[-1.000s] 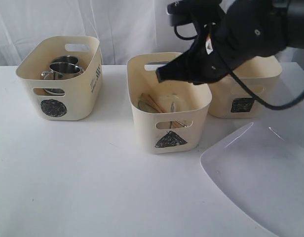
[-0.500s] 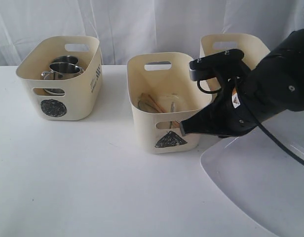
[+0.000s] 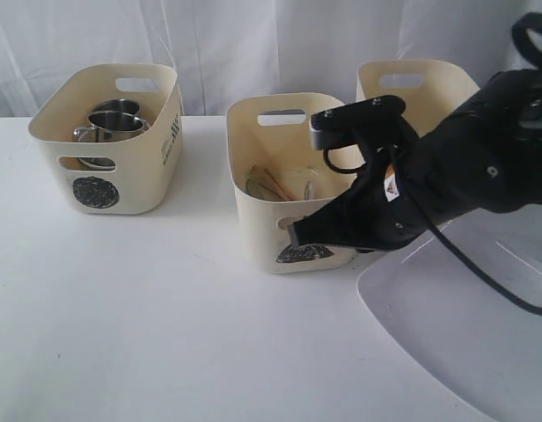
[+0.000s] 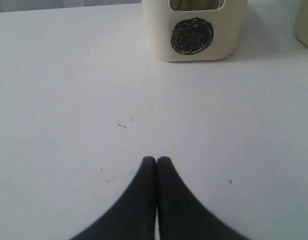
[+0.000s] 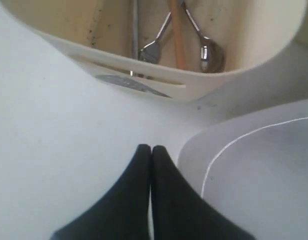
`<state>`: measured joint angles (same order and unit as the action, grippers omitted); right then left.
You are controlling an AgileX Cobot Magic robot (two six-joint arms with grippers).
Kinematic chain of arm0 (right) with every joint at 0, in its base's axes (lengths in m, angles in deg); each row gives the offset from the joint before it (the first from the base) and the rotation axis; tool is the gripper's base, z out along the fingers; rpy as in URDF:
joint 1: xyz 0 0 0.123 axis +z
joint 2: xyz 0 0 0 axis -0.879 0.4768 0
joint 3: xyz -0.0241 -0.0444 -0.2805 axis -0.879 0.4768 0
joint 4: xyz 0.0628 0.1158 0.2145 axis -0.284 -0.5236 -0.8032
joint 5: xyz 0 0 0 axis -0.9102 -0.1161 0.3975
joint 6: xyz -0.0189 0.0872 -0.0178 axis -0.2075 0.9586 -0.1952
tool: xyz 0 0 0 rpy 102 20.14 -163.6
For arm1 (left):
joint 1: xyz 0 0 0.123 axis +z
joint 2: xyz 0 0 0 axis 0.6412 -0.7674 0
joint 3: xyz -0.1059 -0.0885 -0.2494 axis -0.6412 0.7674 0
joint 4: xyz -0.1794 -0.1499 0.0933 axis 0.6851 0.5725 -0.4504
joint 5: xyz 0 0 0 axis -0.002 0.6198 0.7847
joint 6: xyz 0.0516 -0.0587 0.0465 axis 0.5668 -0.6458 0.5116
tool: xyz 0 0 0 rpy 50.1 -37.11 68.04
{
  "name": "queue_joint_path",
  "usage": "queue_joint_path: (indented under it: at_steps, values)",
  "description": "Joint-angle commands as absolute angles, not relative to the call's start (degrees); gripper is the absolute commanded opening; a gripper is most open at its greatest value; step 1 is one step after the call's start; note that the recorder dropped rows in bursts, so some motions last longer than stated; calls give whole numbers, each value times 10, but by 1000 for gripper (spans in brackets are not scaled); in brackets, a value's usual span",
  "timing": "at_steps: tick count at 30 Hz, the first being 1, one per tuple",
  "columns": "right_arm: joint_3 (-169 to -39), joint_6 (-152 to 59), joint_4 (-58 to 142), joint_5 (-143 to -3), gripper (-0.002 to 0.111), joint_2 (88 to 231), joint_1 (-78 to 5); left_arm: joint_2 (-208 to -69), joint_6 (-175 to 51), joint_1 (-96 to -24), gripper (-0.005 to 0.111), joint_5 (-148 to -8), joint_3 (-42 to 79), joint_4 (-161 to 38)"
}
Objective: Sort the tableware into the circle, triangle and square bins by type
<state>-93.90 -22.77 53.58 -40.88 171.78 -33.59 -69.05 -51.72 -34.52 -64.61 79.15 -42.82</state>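
The large white square plate (image 3: 465, 334) lies flat on the table (image 3: 165, 334) at the right, outside every bin and running out of the exterior view at its lower right. The right gripper (image 3: 294, 236) hangs low just beside the plate's near corner, jaws pressed together and holding nothing, in front of the triangle tub (image 3: 253, 202). The plate looks like the 1 piece left to sort. Closed fingers cannot pinch a flat plate, so a push at its rim could skid it across the smooth table, and the bulky arm is close enough to knock the triangle tub. The plate also looks wide for the third tub (image 3: 377, 83), whose mark the arm hides. The right wrist view shows the sliver of bare table between fingertips and plate rim, plus a spoon (image 5: 212, 56) and wooden chopsticks (image 5: 176, 35) inside the triangle tub. Only the exterior view shows 2 steel mugs (image 3: 113, 123) in the circle tub (image 3: 139, 180). The left gripper (image 4: 156, 161), shut and empty over bare table, appears only in its own wrist view.
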Motion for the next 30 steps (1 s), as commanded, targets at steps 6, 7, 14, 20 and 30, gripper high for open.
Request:
queue_joint_path:
  at_steps: [6,7,14,20,30]
  values:
    - [-952,-249,520,-452,0,1745,-317,-688,-517,-343,0,-645,794,-422]
    - [-957,-249,521,-453,0,1745,-317,-688,-517,-343,0,-645,794,-422]
    - [-976,-259,522,-454,0,1747,-317,-688,-517,-343,0,-645,794,-422]
    - [-979,-260,522,-461,0,1757,-317,-688,-517,-343,0,-645,794,-422]
    - [-989,-263,530,-467,0,1785,-317,-688,-517,-343,0,-645,794,-422]
